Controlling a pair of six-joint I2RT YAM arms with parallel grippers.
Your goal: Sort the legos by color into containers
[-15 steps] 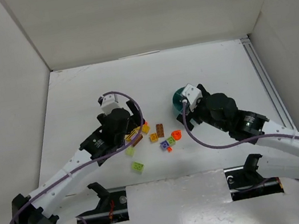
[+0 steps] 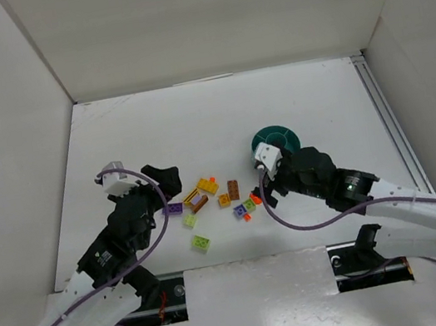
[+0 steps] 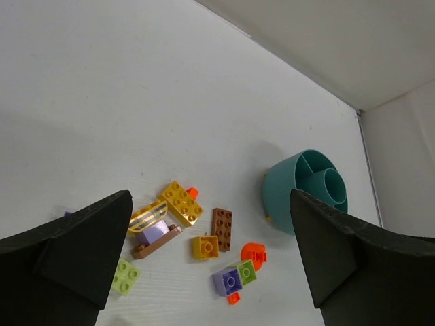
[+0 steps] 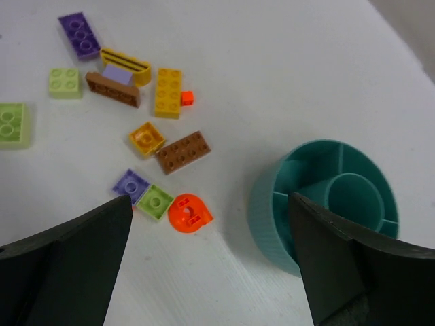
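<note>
Teal bowl [image 4: 272, 204], split into compartments around a round middle cup, stands on the white bench [image 4: 285, 54]. The legos [image 4: 168, 92] all lie loose on the bench outside it, between the two arms.

Nearest the bowl is an orange round piece [image 4: 189, 214], just beside a lime brick [image 4: 155, 202] that sits against a purple brick [image 4: 130, 183]. Near these lie a brown plate [image 4: 182, 151] and a small yellow brick [image 4: 147, 138]. Farther from the bowl are a long yellow brick, a striped piece [image 4: 126, 62], a purple plate [image 4: 80, 34] and two more lime ones.

The left hand [image 3: 209, 195] hangs over the bench with its jaws spread wide and nothing between them. The right hand [image 4: 209, 198] is just as wide and bare, above the spot between bowl and legos.
</note>
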